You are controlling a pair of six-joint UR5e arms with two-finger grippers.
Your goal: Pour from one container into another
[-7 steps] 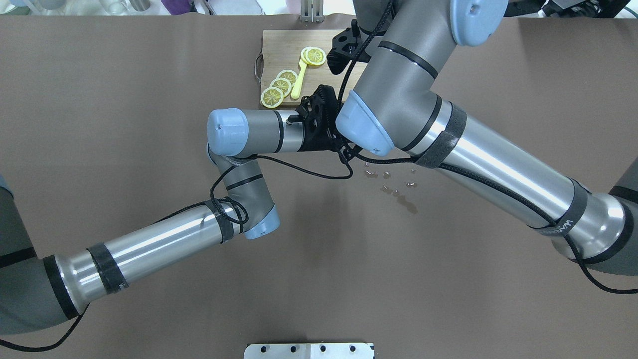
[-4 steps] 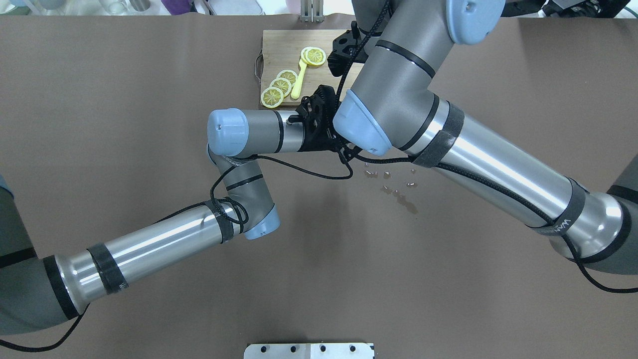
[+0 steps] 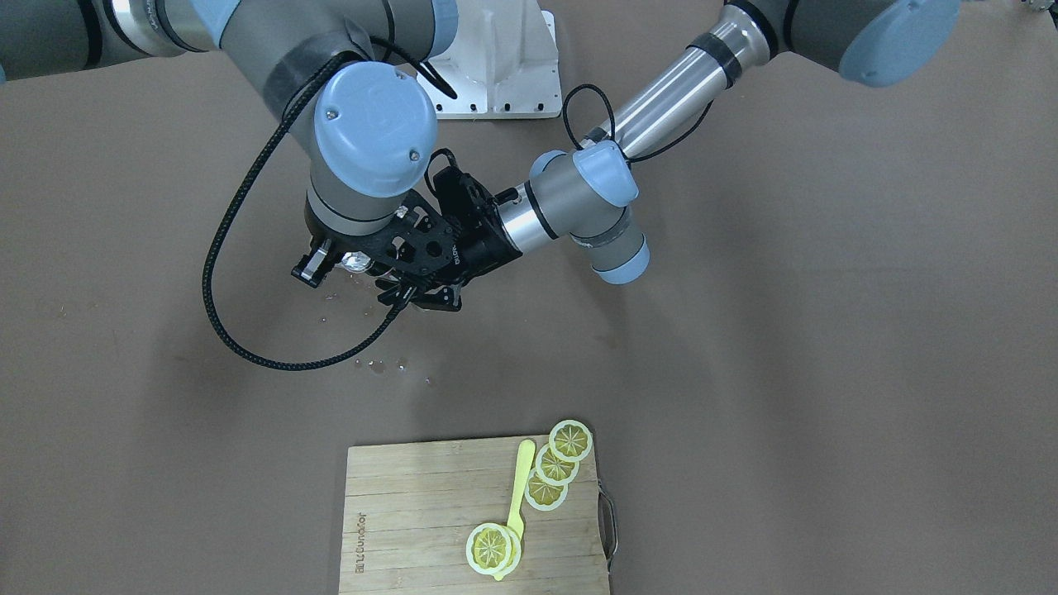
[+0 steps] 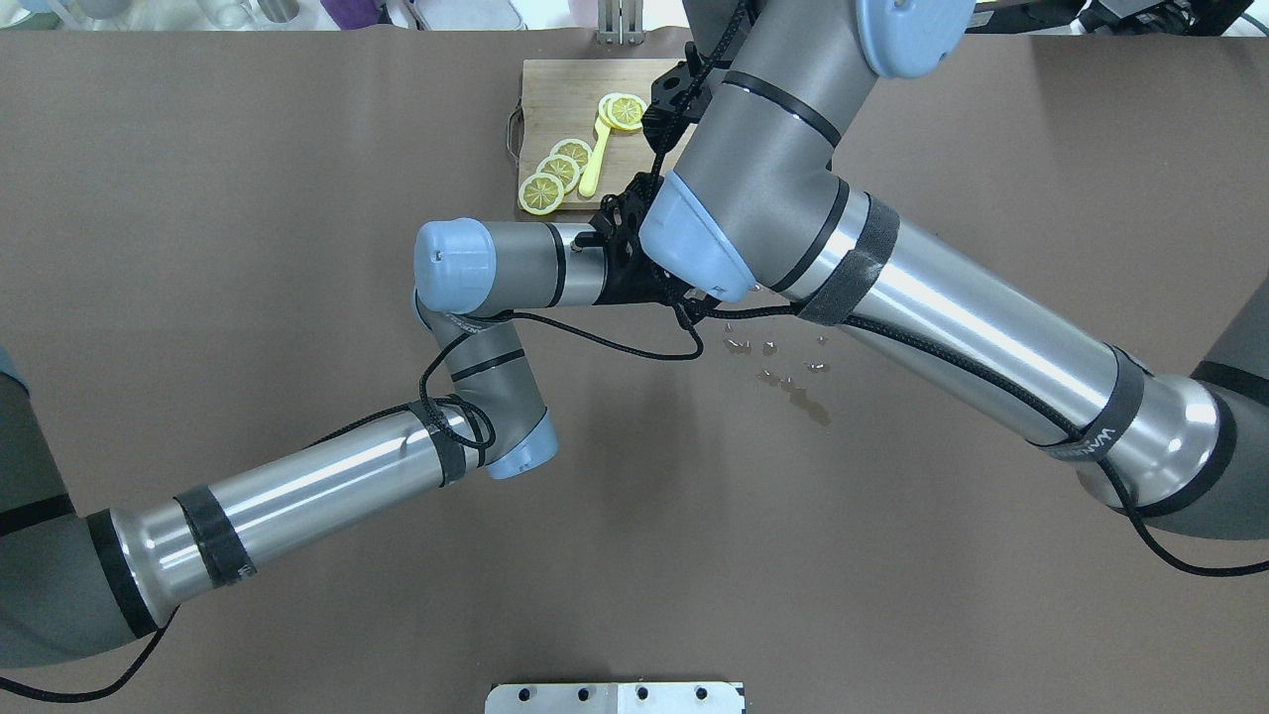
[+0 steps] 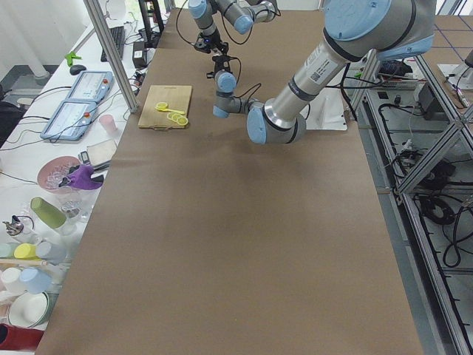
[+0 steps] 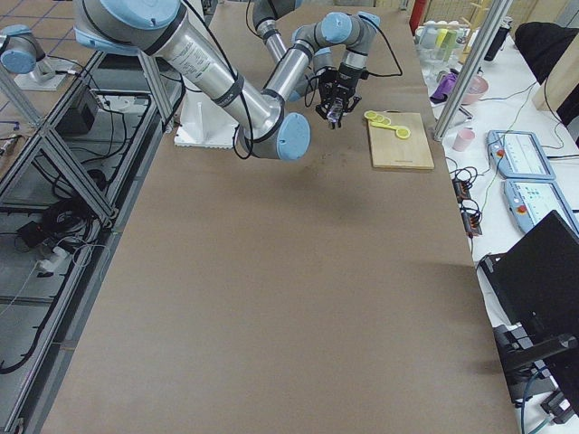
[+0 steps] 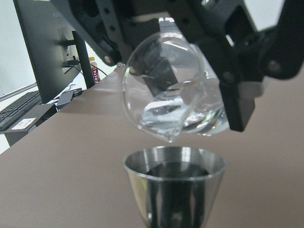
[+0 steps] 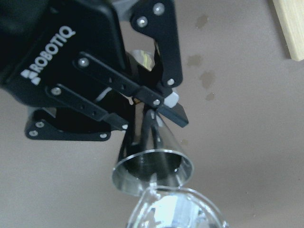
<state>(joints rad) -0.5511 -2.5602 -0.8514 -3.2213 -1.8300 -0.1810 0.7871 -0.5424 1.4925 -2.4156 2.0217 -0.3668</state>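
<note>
A clear glass [image 7: 171, 104] holding clear liquid hangs tilted, its lip just over the mouth of a cone-shaped steel cup [image 7: 174, 185]. My right gripper [image 7: 175, 71] is shut on the glass, with its black fingers [image 7: 237, 95] on either side. In the right wrist view my left gripper [image 8: 142, 118] is shut on the narrow lower part of the steel cup [image 8: 152, 166], and the glass [image 8: 175, 211] shows at the bottom edge. From the front, both grippers meet above the table: right gripper [image 3: 343, 264] with the glass [image 3: 357, 263], left gripper [image 3: 417, 293] beside it.
A wooden cutting board [image 3: 413, 496] carries lemon slices [image 3: 555, 467] and a yellow spoon [image 3: 521, 483] on the side far from the robot. Spilled droplets [image 4: 783, 372] dot the brown table beneath the grippers. The arms cross closely over the middle.
My right arm's wrist has shifted left in the overhead view, covering more of the left gripper. The left arm has stayed still.
</note>
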